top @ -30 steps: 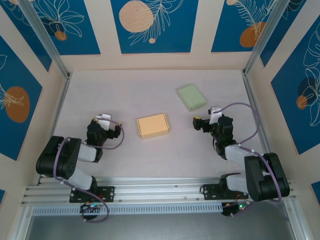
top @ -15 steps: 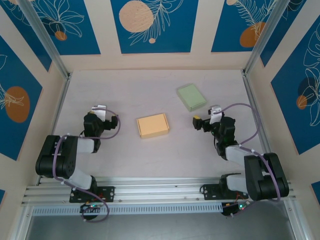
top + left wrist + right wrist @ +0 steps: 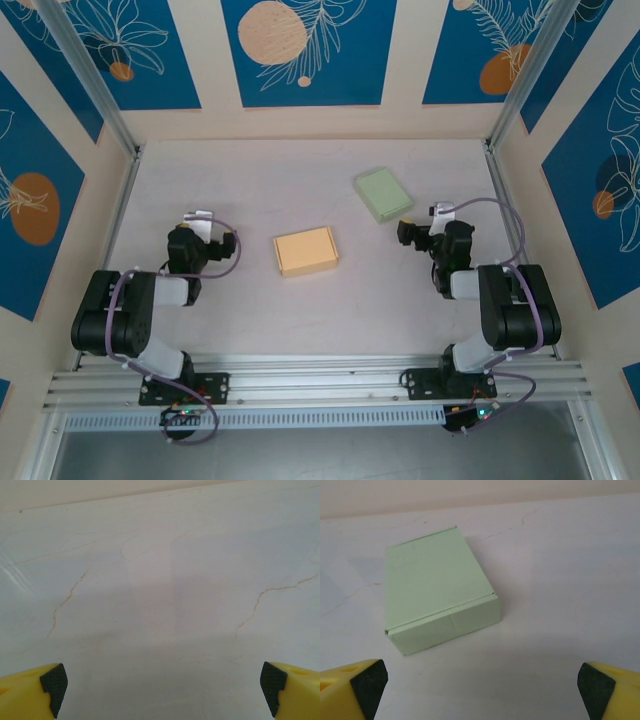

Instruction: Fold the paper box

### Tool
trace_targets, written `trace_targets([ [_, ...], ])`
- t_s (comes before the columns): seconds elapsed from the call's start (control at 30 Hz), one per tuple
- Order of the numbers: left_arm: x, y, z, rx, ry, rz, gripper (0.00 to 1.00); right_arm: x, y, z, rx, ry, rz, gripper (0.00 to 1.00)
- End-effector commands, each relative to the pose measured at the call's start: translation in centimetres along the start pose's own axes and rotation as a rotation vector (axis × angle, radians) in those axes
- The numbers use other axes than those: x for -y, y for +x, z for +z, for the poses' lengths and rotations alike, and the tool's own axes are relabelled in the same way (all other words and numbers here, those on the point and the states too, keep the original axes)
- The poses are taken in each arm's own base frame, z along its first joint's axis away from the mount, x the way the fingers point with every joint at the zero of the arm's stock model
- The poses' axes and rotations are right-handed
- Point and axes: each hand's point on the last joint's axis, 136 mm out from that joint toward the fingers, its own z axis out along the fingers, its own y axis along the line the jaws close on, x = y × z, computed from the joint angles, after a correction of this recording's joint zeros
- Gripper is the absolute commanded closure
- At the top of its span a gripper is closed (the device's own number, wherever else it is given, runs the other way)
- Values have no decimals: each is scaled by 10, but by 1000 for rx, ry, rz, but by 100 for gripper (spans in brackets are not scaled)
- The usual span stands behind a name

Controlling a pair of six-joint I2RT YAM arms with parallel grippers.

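Right wrist: right gripper point(image 3: 482, 682) fingers spread wide, empty; closed green box point(image 3: 437, 597) lies just beyond them on the table point(image 3: 570, 555). Left wrist: left gripper point(image 3: 162, 680) equally wide, empty, over bare veined table. Top external adds the orange box point(image 3: 306, 250), centre, between both grippers; green box lies to its far right.

Top camera overhead, looking down at table point(image 3: 300, 180). Wrist cameras low, close; right wrist, top share green box point(image 3: 437, 597).

Right tool point(image 3: 479, 682), fingertips point(image 3: 357, 685) edge-cropped
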Motion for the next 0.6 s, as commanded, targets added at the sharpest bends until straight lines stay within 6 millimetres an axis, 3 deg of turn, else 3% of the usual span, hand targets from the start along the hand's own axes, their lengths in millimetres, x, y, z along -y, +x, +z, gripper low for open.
trace_targets([
  [0.0, -1, -1, 1, 2, 11, -14, 0, 5, -1, 0, -2, 47, 5, 1],
  [0.57, -1, -1, 1, 2, 11, -15, 0, 5, -1, 0, -4, 46, 6, 1],
])
